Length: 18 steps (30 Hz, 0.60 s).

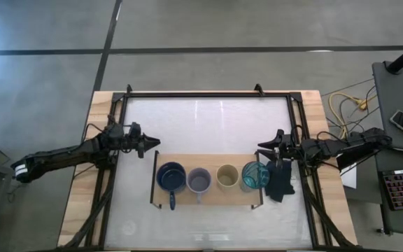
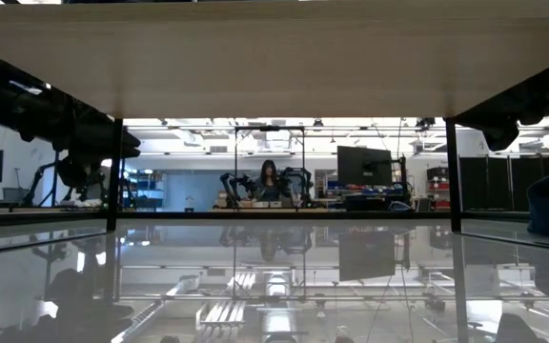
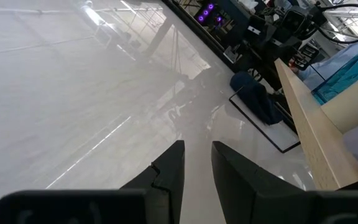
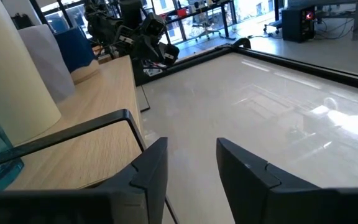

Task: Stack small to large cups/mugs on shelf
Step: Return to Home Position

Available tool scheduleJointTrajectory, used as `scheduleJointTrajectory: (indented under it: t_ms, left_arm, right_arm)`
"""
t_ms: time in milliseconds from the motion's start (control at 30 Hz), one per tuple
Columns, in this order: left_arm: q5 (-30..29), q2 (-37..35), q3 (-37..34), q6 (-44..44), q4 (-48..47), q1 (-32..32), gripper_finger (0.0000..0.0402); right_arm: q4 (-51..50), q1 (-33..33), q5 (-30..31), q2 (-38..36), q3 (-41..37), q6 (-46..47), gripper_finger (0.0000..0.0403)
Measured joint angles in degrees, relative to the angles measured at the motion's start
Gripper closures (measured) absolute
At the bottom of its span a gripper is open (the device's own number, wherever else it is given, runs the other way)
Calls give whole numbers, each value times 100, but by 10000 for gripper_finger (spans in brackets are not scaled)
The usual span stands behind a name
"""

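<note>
Surface: glossy white tabletop (image 1: 208, 126).
Translucent teal tumbler (image 1: 255, 175), lower right: probably light, slick; pinch rim.
Left gripper (image 1: 157, 143), right gripper (image 1: 261, 145): parted, empty.

The white tabletop (image 1: 208, 126) is carrying the light-wood shelf (image 1: 187, 161). The shelf is holding four in a row: navy mug (image 1: 171, 176), grey-lavender mug (image 1: 199, 180), tan cup (image 1: 227, 176), teal tumbler (image 1: 255, 175). A dark folded cloth (image 1: 280, 182) is lying on the tabletop just beside the shelf's tumbler end.
</note>
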Motion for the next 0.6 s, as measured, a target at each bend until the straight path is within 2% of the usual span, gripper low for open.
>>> scheduleJointTrajectory:
  t_ms: [600]
  left_arm:
    - [2,0,2,0,-2,0,335]
  right_arm:
    - [0,1,1,1,0,0,274]
